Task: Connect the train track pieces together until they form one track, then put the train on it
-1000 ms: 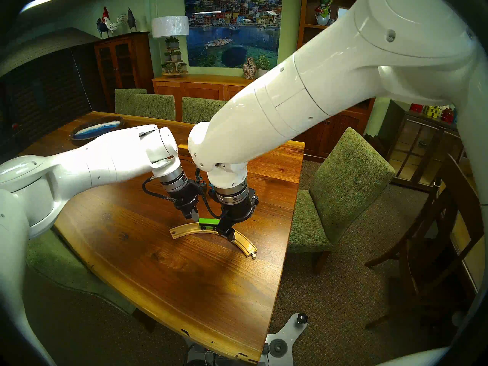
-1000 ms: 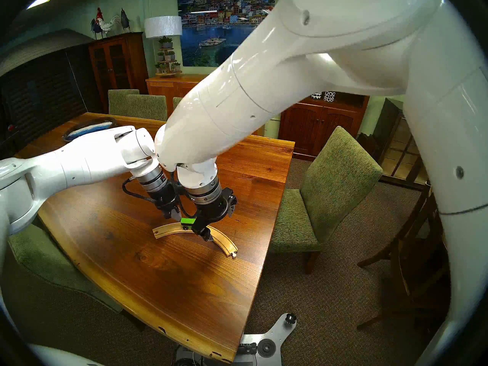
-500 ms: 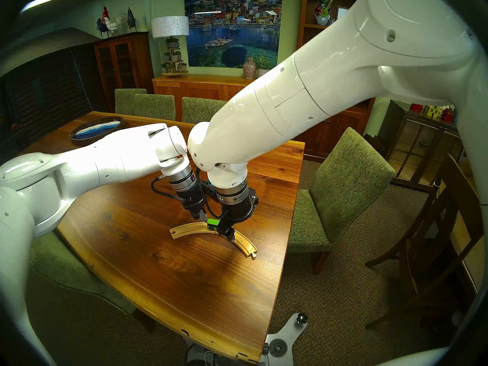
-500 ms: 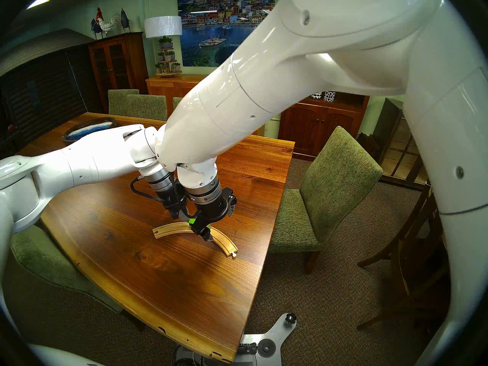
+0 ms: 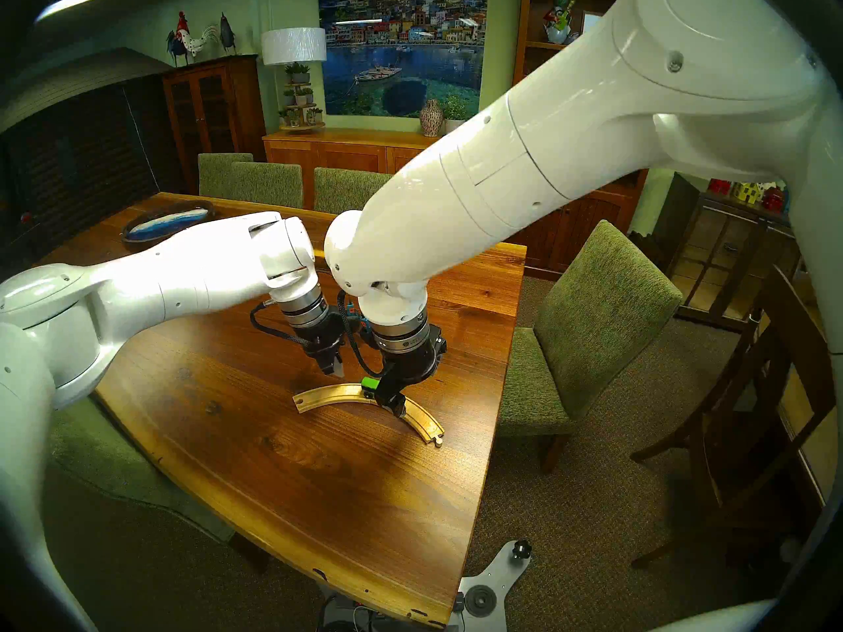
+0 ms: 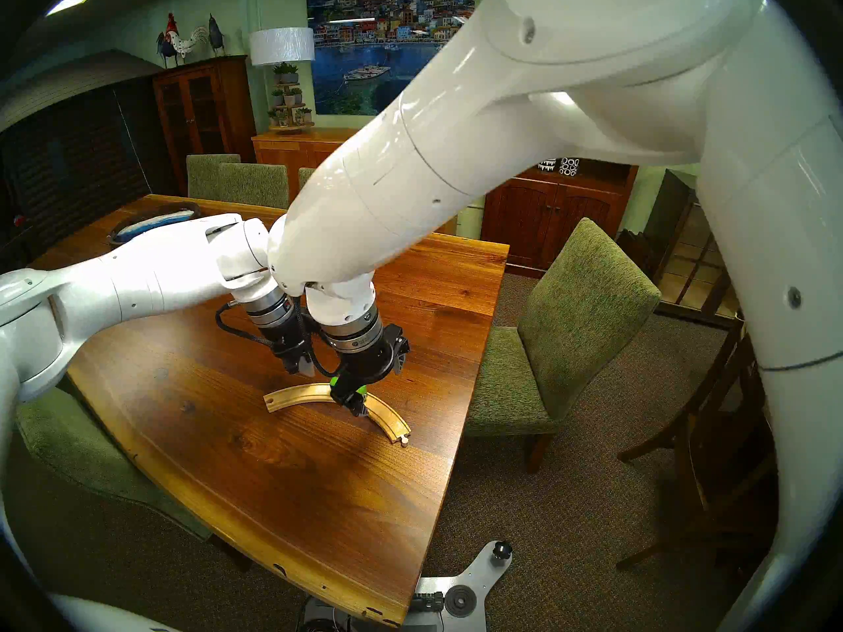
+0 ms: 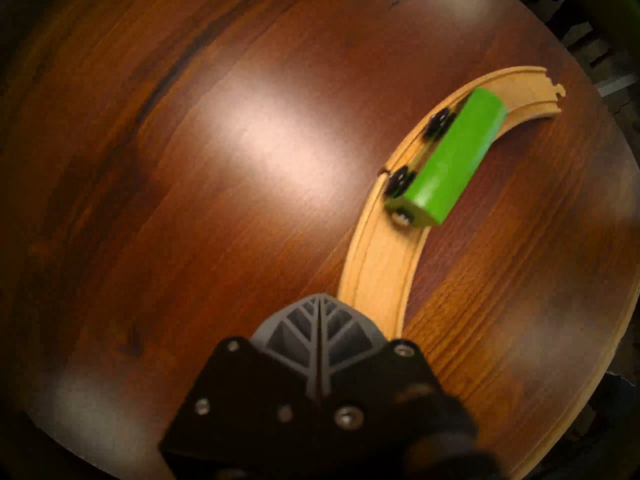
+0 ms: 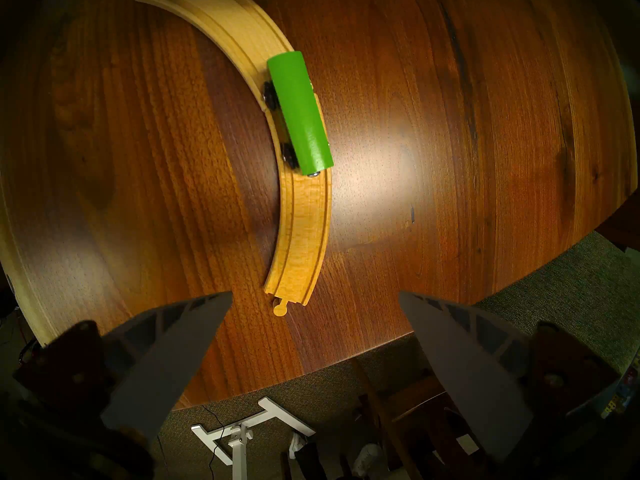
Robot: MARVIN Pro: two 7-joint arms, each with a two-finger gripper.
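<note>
Two curved pale-wood pieces lie joined as one track [image 5: 319,395] [image 6: 292,396] [image 7: 379,261] [image 8: 301,226] on the wooden table [image 5: 319,489]. The green train [image 5: 368,383] [image 6: 334,382] [image 7: 450,150] [image 8: 299,112] stands on it over the joint, slightly askew to the curve. My left gripper [image 5: 337,367] [image 6: 304,366] [image 7: 318,316] hangs shut and empty just above and behind the track, left of the train. My right gripper [image 5: 396,404] [image 6: 358,405] [image 8: 315,330] stands open and empty over the track's right half, hiding part of the train from the head views.
The track's peg end [image 8: 278,309] lies close to the table's right edge [image 5: 497,416]. Green chairs [image 5: 593,316] stand around the table. A blue oval dish [image 5: 169,223] sits at the far left. The two wrists are close together.
My shut left gripper moved right, nudging the train a little to the right along the track, then drew back up and to the left. The right arm has stayed still.
</note>
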